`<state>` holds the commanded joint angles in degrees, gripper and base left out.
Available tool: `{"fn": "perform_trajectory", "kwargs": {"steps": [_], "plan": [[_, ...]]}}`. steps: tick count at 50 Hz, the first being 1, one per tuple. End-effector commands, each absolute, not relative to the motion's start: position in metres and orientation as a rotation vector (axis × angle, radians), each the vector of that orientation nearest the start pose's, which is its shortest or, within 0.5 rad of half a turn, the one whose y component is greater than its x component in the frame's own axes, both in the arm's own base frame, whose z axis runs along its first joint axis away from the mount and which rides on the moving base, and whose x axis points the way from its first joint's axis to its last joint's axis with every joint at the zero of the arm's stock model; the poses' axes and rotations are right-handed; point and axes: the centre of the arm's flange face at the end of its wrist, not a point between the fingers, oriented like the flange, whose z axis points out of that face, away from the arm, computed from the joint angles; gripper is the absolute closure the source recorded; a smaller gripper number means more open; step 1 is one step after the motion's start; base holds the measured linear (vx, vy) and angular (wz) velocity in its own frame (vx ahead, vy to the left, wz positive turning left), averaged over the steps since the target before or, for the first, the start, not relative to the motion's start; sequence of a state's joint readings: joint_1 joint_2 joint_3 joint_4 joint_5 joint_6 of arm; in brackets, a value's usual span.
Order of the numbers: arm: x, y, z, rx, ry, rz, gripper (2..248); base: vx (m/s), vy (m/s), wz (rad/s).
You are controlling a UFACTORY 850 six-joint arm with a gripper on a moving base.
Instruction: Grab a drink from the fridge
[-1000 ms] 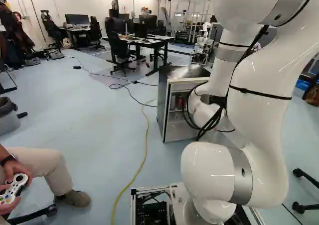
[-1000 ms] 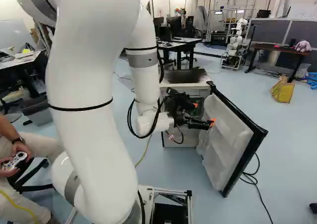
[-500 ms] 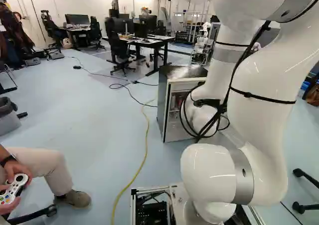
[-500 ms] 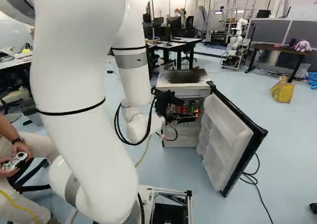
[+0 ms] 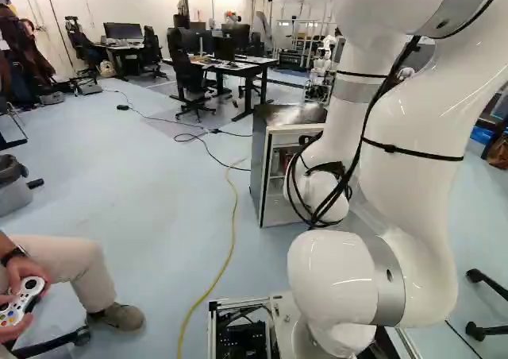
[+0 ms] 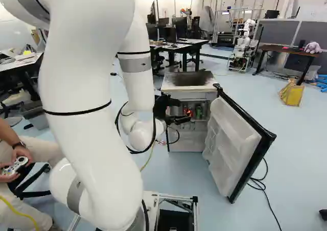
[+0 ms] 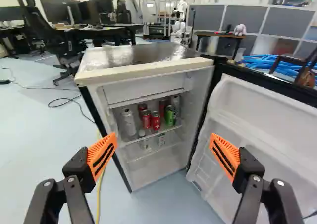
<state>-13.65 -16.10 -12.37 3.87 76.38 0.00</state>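
Evidently, the door [image 6: 231, 141] is hanging open for access; the gripper [image 7: 163, 144] is facing the cans [image 7: 156, 120], fingers standing apart to admit one.

A pale blue floor [image 5: 119, 168] runs back to a white wall [image 5: 147, 8]. Monitors [image 5: 237, 35] stand on a black-legged desk [image 5: 266, 63], an office chair [image 5: 189, 77] beside it. At the right of the right base view, grey partitions [image 6: 276, 34] back a brown desk [image 6: 286, 49] bearing a soft toy [image 6: 312, 47]; a yellow bag [image 6: 292, 94] sits nearby. A yellow cable [image 5: 232, 240] snakes over the floor.
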Motion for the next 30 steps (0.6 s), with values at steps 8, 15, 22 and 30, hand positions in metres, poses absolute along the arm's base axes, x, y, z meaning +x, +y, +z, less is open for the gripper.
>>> {"fn": "perform_trajectory", "kwargs": {"steps": [8, 15, 22, 30], "plan": [[0.308, -0.074, 0.269, -2.657, 0.311, -1.891, 3, 0.000, 0.000, 0.000], [0.310, -0.073, 0.262, -2.666, 0.289, -1.857, 3, 0.000, 0.000, 0.000], [0.312, -0.073, 0.255, -2.678, 0.285, -1.831, 3, 0.000, 0.000, 0.000], [0.317, -0.074, 0.246, -2.692, 0.285, -1.806, 3, 0.000, 0.000, 0.000]]}}
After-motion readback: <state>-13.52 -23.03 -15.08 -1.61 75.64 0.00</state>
